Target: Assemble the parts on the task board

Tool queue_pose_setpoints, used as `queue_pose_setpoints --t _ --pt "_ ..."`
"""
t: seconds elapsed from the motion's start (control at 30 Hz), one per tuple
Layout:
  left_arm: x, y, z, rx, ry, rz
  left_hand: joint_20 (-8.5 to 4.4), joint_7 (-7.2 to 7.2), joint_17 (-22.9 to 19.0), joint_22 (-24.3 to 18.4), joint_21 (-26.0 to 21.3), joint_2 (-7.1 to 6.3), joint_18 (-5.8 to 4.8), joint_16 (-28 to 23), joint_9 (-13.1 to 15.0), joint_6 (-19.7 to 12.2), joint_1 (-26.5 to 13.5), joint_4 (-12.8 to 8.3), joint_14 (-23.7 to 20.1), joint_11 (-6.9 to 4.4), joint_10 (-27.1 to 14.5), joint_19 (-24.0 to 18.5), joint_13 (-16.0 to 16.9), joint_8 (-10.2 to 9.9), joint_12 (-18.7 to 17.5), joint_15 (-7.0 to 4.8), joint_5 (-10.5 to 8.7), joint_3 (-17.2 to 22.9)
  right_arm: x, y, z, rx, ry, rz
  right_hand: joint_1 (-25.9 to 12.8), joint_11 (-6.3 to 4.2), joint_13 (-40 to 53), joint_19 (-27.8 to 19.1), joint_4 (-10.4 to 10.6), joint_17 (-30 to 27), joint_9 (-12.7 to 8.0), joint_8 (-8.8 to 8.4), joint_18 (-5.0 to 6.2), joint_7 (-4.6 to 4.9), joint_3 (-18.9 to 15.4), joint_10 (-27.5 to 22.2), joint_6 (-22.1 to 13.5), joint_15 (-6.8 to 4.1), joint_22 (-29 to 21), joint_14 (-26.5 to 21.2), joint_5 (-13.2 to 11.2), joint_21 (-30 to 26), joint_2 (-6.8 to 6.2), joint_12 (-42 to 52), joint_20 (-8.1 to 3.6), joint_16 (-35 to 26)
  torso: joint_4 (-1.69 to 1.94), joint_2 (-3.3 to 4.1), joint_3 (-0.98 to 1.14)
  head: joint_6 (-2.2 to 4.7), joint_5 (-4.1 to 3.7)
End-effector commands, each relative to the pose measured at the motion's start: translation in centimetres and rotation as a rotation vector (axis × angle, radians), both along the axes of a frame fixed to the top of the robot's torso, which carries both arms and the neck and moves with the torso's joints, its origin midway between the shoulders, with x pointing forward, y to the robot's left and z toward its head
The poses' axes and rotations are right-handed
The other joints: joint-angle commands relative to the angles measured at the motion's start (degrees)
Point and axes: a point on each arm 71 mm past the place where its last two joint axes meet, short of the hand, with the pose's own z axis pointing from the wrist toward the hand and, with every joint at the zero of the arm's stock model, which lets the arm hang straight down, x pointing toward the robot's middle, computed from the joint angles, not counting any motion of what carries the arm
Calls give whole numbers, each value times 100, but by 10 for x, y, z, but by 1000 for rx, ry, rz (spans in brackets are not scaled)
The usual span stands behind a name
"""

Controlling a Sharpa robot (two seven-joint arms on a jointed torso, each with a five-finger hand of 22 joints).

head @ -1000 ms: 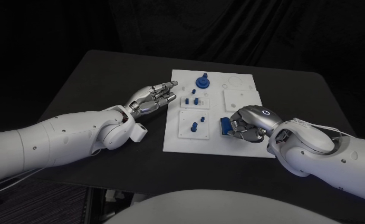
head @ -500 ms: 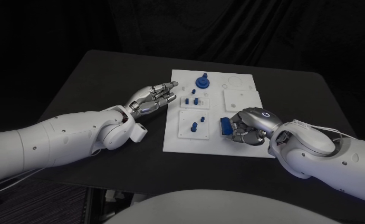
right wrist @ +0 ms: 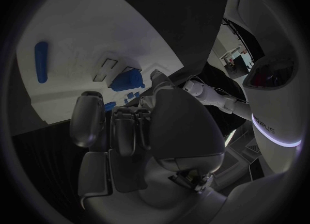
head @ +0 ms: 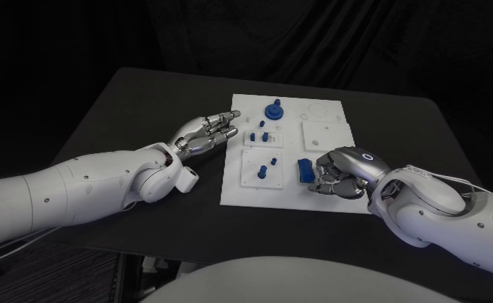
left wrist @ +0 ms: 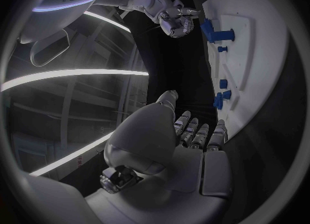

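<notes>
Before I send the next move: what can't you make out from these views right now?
- Head view: the task board under the right hand is hidden by its curled fingers.
- Head view: the small blue parts are too small to tell whether seated.
- Left wrist view: whether the left hand touches the board; the fisheye bends the edge.

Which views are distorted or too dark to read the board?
Head view: undistorted, dim, yet the white task board stands out clearly. Left wrist view: fisheye bends the board edge, bright streaks of light beside it. Right wrist view: fisheye too; right hand blocks the middle.
</notes>
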Motion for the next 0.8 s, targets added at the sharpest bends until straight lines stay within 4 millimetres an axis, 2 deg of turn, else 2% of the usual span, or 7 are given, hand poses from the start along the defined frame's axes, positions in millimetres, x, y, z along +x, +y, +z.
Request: queue_pose_setpoints --t 0.03,0.23,0.4,0.6,0.73,0.8 --pt "-1 -1 1 -18 -8 -10 35 47 2 -8 9 22 36 -2 10 30 -30 3 43 13 51 24 7 29 27 14 33 29 0 -4 6 61 -27 -34 117 -35 1507 48 -102 1509 -4 -41 -118 -10 25 596 42 -39 1013 600 -24 50 136 15 -35 17 -4 -4 3 -1 -11" --pt "-1 -2 1 -19 -10 -10 34 47 2 -9 9 21 36 -1 10 32 -30 3 44 14 53 24 8 29 31 13 34 30 2 -7 7 52 -23 -45 478 -41 1507 59 -329 1509 17 -80 -124 -12 190 596 111 -45 1019 600 -6 84 313 15 -43 17 -1 -8 3 -1 -19" --pt "-1 -2 1 -20 -10 -11 34 47 4 -7 9 20 36 0 10 39 -30 2 47 16 57 25 9 30 43 12 33 31 5 -7 6 41 -16 -46 717 -33 1507 54 -506 1509 43 -108 -123 1 439 596 163 -40 1018 600 8 85 369 15 -41 17 8 -21 -1 -1 -5" --pt "-1 -1 1 -19 -10 -10 33 50 4 -9 9 20 37 1 11 49 -30 0 49 22 65 25 11 33 60 10 33 35 8 -8 3 27 -10 -53 825 -21 1507 55 -613 1509 77 -120 -127 15 724 596 217 -32 1022 600 17 104 340 15 -35 17 0 -19 -15 -1 10" --pt "-1 -2 1 -20 -11 -11 33 50 4 -9 9 20 37 1 11 49 -30 0 49 22 65 25 11 33 60 10 33 35 11 -7 1 18 -5 -54 842 -18 1507 57 -639 1509 96 -111 -128 19 811 596 249 -29 1024 600 16 113 337 15 -33 17 -6 -1 -6 -1 14" --pt "-1 -2 0 -20 -10 -11 33 50 4 -9 9 20 37 1 11 49 -30 0 49 22 65 25 11 33 60 10 33 35 12 -6 -1 13 -1 -52 854 -17 1507 56 -667 1509 108 -105 -128 22 857 596 263 -26 1025 600 13 116 306 15 -32 17 5 2 -3 -1 -1"
